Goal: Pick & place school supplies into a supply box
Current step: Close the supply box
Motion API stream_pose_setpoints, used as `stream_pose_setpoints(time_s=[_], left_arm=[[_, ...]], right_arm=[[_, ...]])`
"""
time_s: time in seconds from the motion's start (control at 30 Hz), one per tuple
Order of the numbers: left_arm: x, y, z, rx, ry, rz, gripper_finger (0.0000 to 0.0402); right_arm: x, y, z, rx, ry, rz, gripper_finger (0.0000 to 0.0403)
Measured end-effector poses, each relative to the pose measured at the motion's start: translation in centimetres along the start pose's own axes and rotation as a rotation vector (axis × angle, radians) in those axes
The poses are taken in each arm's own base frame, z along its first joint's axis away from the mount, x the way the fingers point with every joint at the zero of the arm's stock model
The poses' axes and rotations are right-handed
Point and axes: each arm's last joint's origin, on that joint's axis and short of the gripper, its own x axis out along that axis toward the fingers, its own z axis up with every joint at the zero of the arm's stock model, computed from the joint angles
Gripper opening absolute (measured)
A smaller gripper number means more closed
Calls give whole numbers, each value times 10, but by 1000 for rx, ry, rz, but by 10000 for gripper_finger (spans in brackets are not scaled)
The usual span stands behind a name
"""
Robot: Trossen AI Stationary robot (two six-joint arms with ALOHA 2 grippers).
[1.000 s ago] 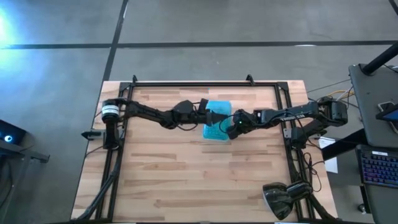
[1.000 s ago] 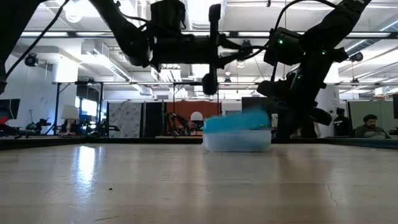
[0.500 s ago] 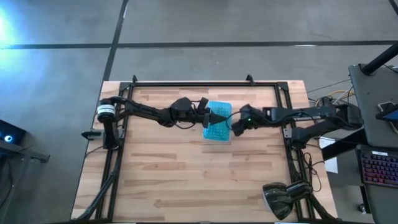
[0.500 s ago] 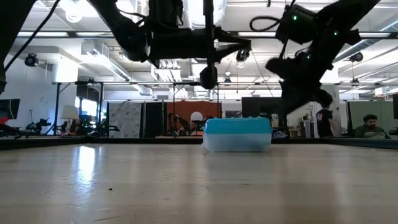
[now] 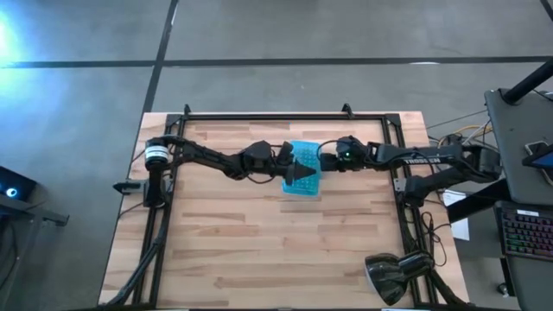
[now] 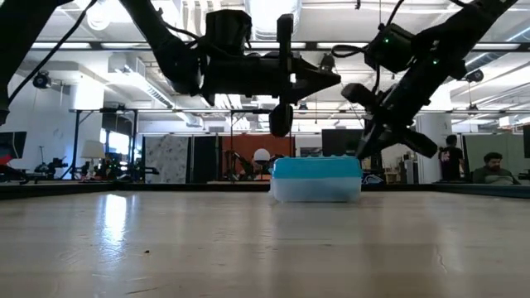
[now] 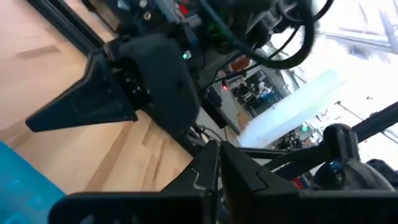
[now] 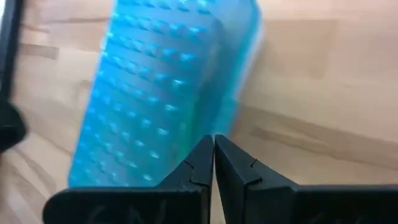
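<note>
The supply box (image 5: 302,179) lies closed mid-table, its turquoise lid (image 6: 316,166) flat on the clear lower half (image 6: 315,189), which rests on the wood. No scissors, pencils, pens or marker show in any view. My left gripper (image 5: 308,170) is shut and hangs level well above the box (image 6: 334,80), pointing toward the table's right. My right gripper (image 5: 322,158) is shut and slants down toward the box's right far corner, tips just above the lid (image 6: 362,150). In the right wrist view the shut gripper (image 8: 214,144) sits over the lid's edge (image 8: 239,106).
Black frame rails (image 5: 285,115) run along the table's far and side edges. A dark lamp head (image 5: 389,276) sits at the near right corner. Bare wood (image 5: 259,250) spreads across the near half. People (image 6: 493,167) stand in the room behind the table.
The turquoise lid, raised and blurred a second ago, has dropped flat onto the clear half. My right gripper has drawn back from the box's right side, risen, and moved toward the far edge. My left gripper has dipped slightly over the box.
</note>
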Motion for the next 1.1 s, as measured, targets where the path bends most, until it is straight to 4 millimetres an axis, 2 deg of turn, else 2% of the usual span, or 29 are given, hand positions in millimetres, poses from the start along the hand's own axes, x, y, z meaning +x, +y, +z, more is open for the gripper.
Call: stream_pose_setpoints(time_s=[0.27, 0.47, 0.6, 0.73, 0.83, 0.93, 1.1], left_arm=[[-9, -4, -5, 42, 118, -17, 0], [-39, -6, -11, 100, 167, 149, 0], [-60, -9, -12, 134, 184, 297, 0], [-77, -14, -10, 166, 164, 432, 0], [-84, -20, -5, 182, 110, 460, 0], [-85, -23, 1, 207, 61, 473, 0], [-69, -15, 8, 245, 77, 465, 0]], right_arm=[[1, 22, 12, -123, -88, 97, 9], [29, 15, 6, -122, 39, 69, 9], [42, 18, 2, -129, 68, 106, 8], [42, 28, 3, -138, 39, 231, 9], [30, 41, 12, -168, -31, 285, 9], [19, 42, 15, -199, -71, 206, 9], [16, 21, 6, -161, 42, -32, 9]])
